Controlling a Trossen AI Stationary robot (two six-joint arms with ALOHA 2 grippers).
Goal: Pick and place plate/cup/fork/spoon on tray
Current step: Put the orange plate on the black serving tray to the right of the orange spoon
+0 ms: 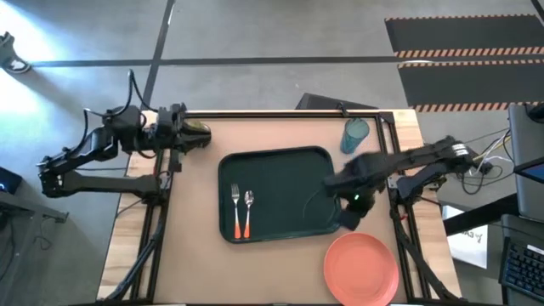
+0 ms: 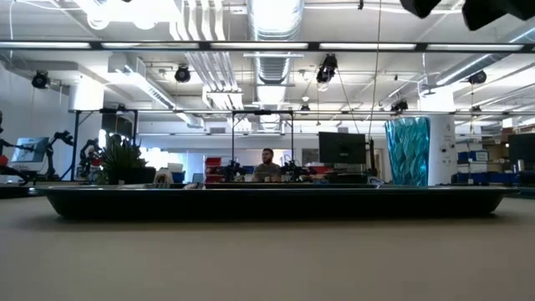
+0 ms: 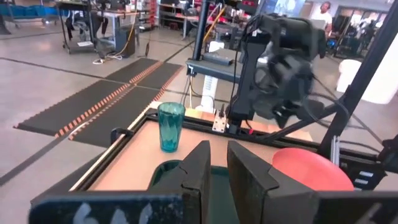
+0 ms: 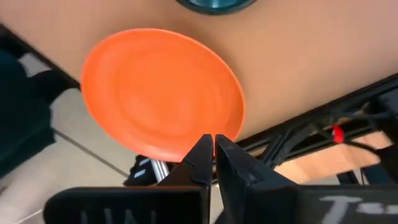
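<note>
The dark green tray [image 1: 289,170] lies at the table's middle, with the fork [image 1: 235,208] and the spoon [image 1: 248,211] side by side on its left part. The teal cup [image 1: 355,134] stands upright on the table beyond the tray's far right corner; it also shows in the left wrist view [image 3: 170,126]. The orange plate [image 1: 361,268] lies flat on the table at the near right and also shows in the right wrist view [image 4: 163,93]. My right gripper [image 1: 348,212] is shut and empty in the air over the tray's right rim, short of the plate. My left gripper [image 1: 200,132] is shut and empty at the table's far left.
The table's near and right edges with their dark frame bars [image 4: 311,134] run close to the plate. A small green plant [image 2: 121,163] shows behind the tray's left end in the low view. Bare tabletop [image 1: 195,272] lies in front of the tray.
</note>
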